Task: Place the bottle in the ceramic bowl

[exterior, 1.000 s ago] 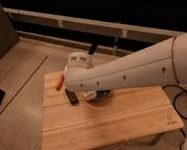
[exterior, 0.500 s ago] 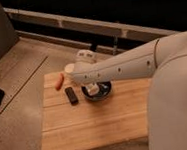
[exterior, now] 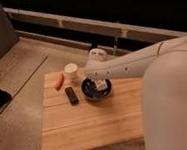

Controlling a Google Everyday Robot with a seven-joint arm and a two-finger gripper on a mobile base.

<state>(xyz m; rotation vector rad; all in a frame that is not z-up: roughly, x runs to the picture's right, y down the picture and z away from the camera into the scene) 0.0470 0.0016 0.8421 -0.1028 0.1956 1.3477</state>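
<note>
The dark blue-black ceramic bowl [exterior: 90, 93] sits near the middle of the wooden table [exterior: 92, 125]. The whitish bottle [exterior: 102, 84] shows inside the bowl at its right side, partly hidden by the arm. My gripper [exterior: 99, 79] reaches down from the white arm [exterior: 136, 62] and is right over the bowl's right half, at the bottle. I cannot tell whether the bottle is still held or rests on the bowl.
A white cylindrical cup [exterior: 71, 71] stands at the table's back left. An orange-red object [exterior: 60, 81] lies left of it. A flat black bar [exterior: 71, 95] lies just left of the bowl. A dark railing [exterior: 107, 28] runs behind the table.
The arm has drawn back to the right, uncovering the white cup and most of the bowl. The gripper now sits over the bowl's right side with the bottle in the bowl.
</note>
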